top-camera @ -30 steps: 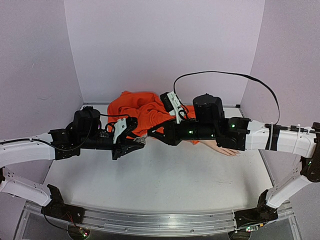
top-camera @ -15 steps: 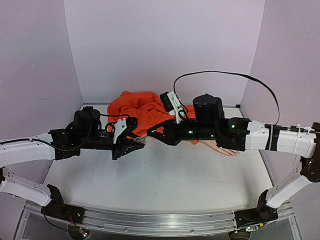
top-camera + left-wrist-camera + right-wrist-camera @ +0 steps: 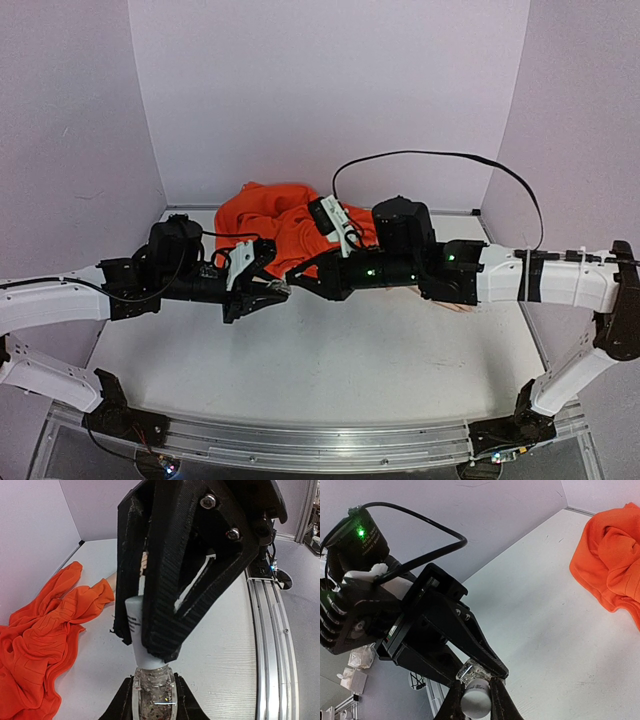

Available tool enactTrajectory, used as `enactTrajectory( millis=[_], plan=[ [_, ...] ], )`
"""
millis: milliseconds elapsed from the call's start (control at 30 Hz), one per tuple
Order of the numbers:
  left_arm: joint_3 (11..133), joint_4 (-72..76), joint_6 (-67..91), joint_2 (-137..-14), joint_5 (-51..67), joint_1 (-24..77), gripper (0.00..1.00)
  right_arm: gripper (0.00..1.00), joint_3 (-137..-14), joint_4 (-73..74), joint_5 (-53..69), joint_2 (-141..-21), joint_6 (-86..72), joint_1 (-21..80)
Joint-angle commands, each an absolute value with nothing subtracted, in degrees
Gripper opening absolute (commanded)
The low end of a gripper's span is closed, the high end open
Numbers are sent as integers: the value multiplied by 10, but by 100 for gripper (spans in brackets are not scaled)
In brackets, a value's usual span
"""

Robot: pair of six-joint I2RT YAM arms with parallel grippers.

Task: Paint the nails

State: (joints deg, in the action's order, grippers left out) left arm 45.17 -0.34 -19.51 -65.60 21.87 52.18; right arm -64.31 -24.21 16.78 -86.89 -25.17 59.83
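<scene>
A small clear bottle (image 3: 154, 696) with glittery contents sits between the black fingers of my left gripper (image 3: 154, 692), which is shut on it. My right gripper (image 3: 476, 700) is shut on the bottle's white cap (image 3: 476, 703), end to end with the left gripper (image 3: 272, 291) above mid-table. The cap (image 3: 139, 630) is still seated on the bottle neck. An orange sleeve (image 3: 275, 212) lies at the back. A peach bit of the mannequin hand (image 3: 111, 581) peeks out of the sleeve. The nails are hidden behind the right arm.
Purple walls close in the white table (image 3: 330, 350) on three sides. A metal rail (image 3: 270, 630) runs along the near edge. The right arm's black cable (image 3: 440, 156) loops above the back of the table.
The right arm has shifted slightly left and now covers more of the mannequin hand. Both grippers keep their hold on bottle and cap.
</scene>
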Motion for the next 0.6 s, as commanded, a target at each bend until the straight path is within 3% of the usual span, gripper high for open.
enactTrajectory(
  millis=[0,167,567],
  plan=[
    [462,27,-186,-631,244,524,0,0,-653,-254,225,-868,-194,586],
    [467,27,-177,-624,292,524,0,0,-667,-234,348,-885,-121,553],
    [464,69,-135,-604,174,523,0,3,-700,-253,326,-980,-132,567]
  ],
)
